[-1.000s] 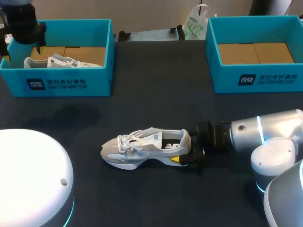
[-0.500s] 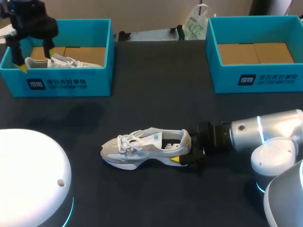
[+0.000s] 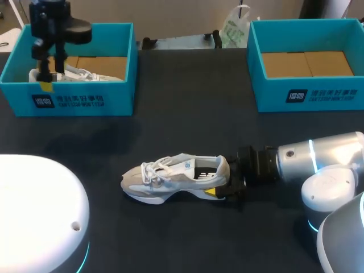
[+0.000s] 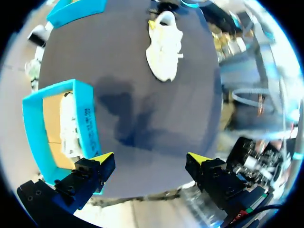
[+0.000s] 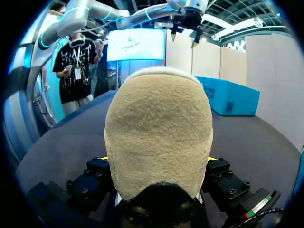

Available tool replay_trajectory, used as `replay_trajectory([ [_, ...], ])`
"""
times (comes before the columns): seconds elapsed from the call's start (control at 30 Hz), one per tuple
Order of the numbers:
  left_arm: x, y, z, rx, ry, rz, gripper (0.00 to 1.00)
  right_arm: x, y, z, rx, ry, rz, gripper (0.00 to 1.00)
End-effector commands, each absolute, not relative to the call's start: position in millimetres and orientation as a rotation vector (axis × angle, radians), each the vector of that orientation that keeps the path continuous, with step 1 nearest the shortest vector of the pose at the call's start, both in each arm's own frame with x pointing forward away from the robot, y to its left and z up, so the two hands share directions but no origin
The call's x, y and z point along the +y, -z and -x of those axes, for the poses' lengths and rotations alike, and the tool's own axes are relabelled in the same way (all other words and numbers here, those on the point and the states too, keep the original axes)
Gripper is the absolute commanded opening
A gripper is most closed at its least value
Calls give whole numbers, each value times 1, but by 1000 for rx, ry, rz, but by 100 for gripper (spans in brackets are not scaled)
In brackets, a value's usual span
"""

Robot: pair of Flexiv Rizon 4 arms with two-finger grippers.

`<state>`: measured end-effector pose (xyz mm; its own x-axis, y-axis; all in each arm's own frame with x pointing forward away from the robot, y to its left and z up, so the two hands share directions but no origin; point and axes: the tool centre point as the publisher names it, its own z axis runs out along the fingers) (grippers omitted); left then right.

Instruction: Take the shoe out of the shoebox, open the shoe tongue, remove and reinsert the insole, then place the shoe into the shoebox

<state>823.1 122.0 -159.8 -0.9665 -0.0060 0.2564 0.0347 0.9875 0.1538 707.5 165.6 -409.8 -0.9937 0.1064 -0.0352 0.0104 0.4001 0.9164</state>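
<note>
The grey-white sneaker [image 3: 170,177] lies unmoved at the centre of the table [image 3: 187,119], toe toward 9 o'clock, heel clamped in the right gripper [image 3: 220,186]; the left gripper [image 3: 51,77], spread and empty, has swung over the 10 o'clock shoebox [image 3: 85,102], probably coming to open the shoe; that box holds a second sneaker [image 3: 85,74]; the 2 o'clock shoebox [image 3: 307,96], only cardboard [image 3: 307,63].

Dark worktop [image 3: 182,119] carries: teal shoebox [image 3: 85,101] far left, second teal shoebox [image 3: 267,96] far right, grey-white shoe [image 3: 170,179] near middle, toe leftward
</note>
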Motion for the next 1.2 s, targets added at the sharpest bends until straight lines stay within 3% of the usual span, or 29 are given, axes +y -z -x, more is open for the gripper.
replay_trajectory([
  [0.03,98,168,-808,-2832,80,-359,100,167,408,-707,2562,-1661,-108,0],
  [0.4,22,178,-758,-2794,172,-1122,100,167,408,-707,2562,-1661,-108,0],
  [0.83,14,181,-752,-2762,181,-1160,100,167,408,-707,2562,-1661,-108,0],
  [1.2,-55,209,-705,-2637,249,-1394,100,167,408,-707,2562,-1661,-108,0],
])
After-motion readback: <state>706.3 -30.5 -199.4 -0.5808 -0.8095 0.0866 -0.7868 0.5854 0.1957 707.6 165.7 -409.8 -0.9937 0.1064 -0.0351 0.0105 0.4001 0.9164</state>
